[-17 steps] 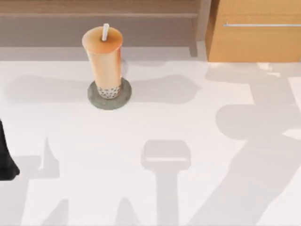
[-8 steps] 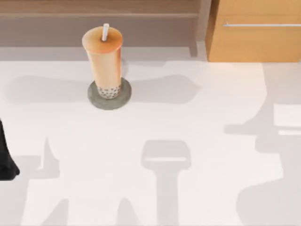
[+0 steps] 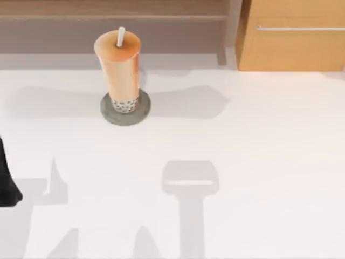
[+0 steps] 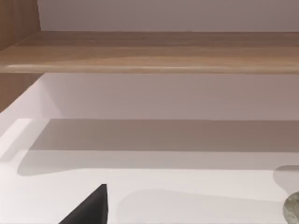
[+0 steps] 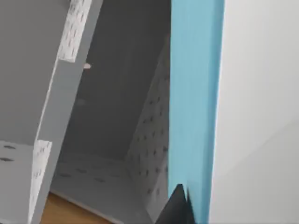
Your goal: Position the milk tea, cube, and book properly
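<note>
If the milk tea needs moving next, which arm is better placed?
Probably left: the left arm sits at the left edge of the table, nearest the milk tea. The right hand is away beside a blue slab at a grey shelf.

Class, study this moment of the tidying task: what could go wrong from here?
1. The milk tea is tall and stands upright on a small grey disc; a sideways brush might topple it.
2. In the right wrist view, a blue slab, perhaps the book, lies close beside grey perforated walls, so it might knock them.
</note>
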